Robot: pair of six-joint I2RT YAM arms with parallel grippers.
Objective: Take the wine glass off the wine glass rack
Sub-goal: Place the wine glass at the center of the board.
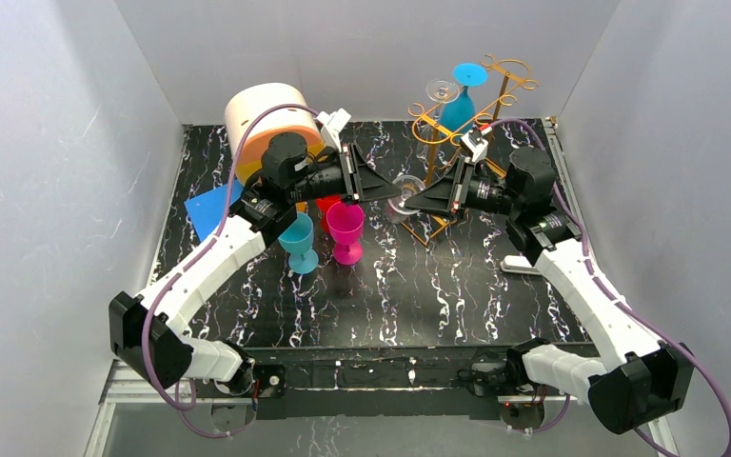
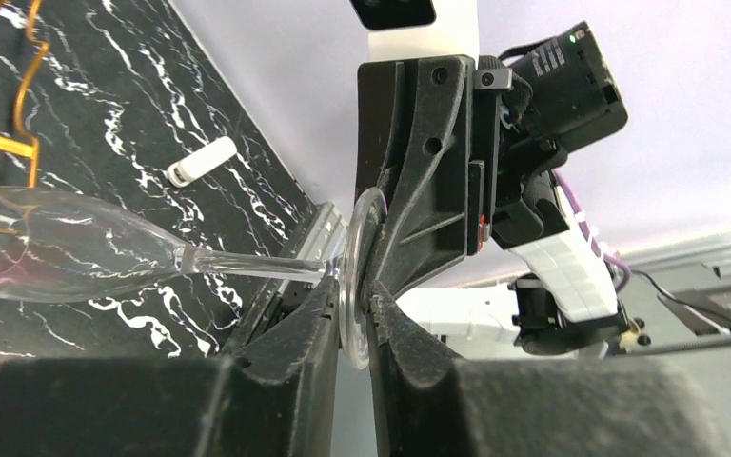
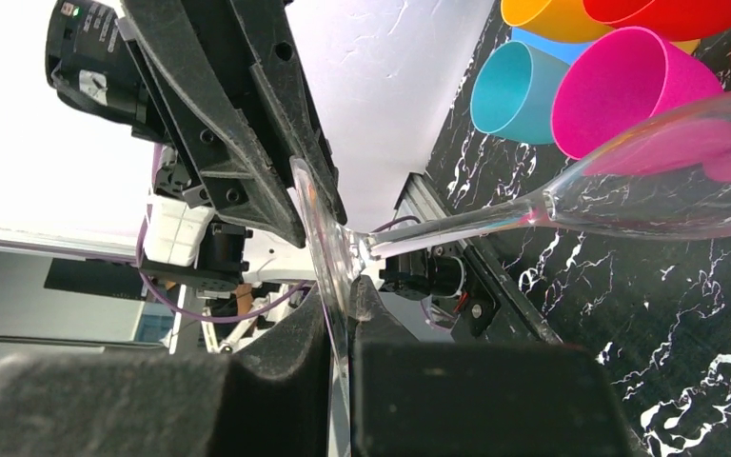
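Wine glass [image 1: 405, 195] hangs upside down in the air over the middle of the bench [image 1: 438, 286]. It is off the wine glass rack [image 1: 438, 122], which stands toward the far right corner, just beside it. Left hand [image 2: 352, 314] and right hand [image 3: 338, 305] meet tip to tip from opposite sides. Each pinches the rim of the glass's round foot, and the stem runs down from them.

A robot lab cell is indicated by plain white walls [image 1: 48, 143] enclosing a black marbled table [image 1: 457, 295], robot arms [image 1: 211, 262] bolted at its near edge
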